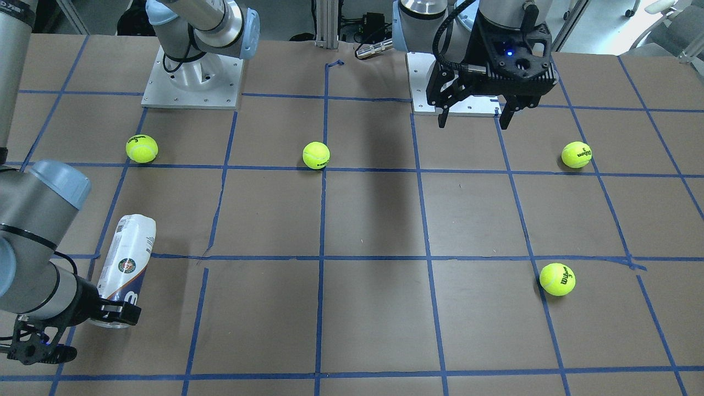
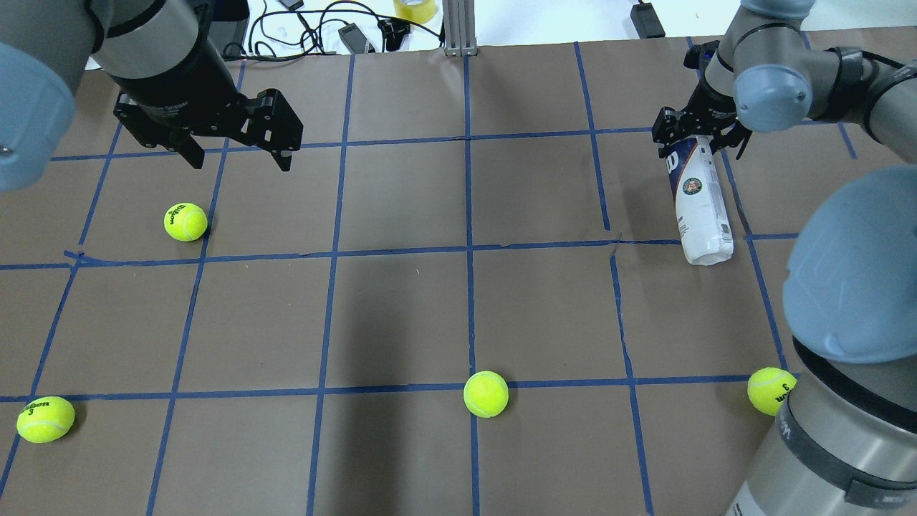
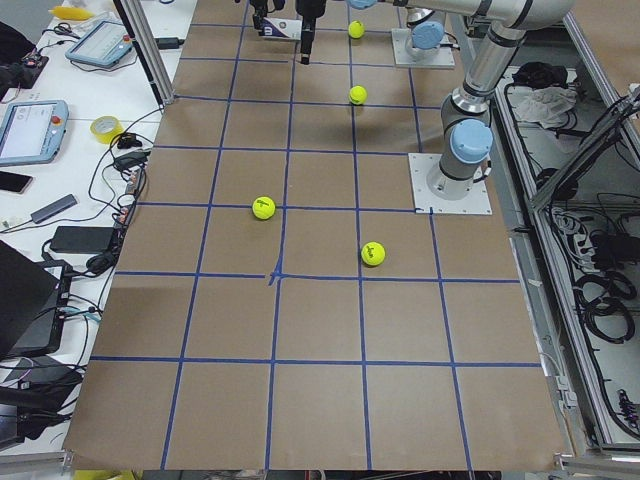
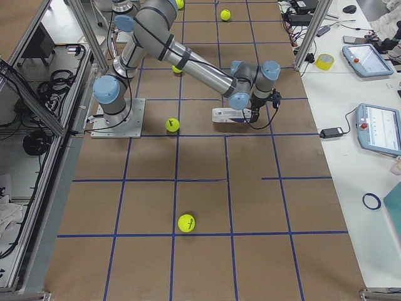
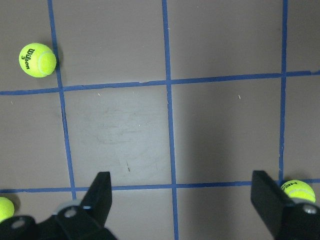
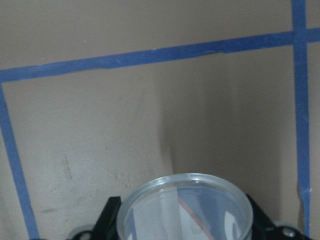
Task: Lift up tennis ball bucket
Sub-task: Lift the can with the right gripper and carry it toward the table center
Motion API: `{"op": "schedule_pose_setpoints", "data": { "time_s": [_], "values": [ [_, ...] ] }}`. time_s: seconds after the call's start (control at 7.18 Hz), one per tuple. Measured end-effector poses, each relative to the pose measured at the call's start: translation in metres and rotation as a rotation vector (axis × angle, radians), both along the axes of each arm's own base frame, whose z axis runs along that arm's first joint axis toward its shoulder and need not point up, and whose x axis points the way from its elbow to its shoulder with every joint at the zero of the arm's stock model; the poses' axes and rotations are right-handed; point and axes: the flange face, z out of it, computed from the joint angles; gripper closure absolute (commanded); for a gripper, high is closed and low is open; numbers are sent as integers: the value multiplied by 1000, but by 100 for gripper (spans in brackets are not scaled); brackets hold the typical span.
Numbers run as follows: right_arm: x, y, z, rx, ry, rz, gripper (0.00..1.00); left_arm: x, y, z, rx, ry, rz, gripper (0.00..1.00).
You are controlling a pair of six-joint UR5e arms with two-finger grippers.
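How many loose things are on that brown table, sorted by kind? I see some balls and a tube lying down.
Yellow-green tennis balls: 5
White tennis ball bucket, lying on its side: 1
Total: 6

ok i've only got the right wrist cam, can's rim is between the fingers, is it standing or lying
observer: lying on its side, the can looks flat on the table, with the right gripper at its open end
operator: left arm anywhere close
observer: no, the left gripper hangs open far across the table, holding nothing
operator: any balls in the way
observer: no, the nearest ball lies well apart from the can, on the robot's side of it
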Motion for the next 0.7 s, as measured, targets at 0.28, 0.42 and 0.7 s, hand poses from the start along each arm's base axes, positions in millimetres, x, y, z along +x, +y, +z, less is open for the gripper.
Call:
{"op": "schedule_pose_setpoints", "data": {
  "time_s": [0.28,0.42,0.7],
  "values": [
    [36,4,22,-31,-5,133,63,0,0,0,0,0,0,0],
    [69,11,47,-56,6,225,63,0,0,0,0,0,0,0],
    [153,30,82,-107,26,394,82,0,0,0,0,0,0,0]
  ]
}}
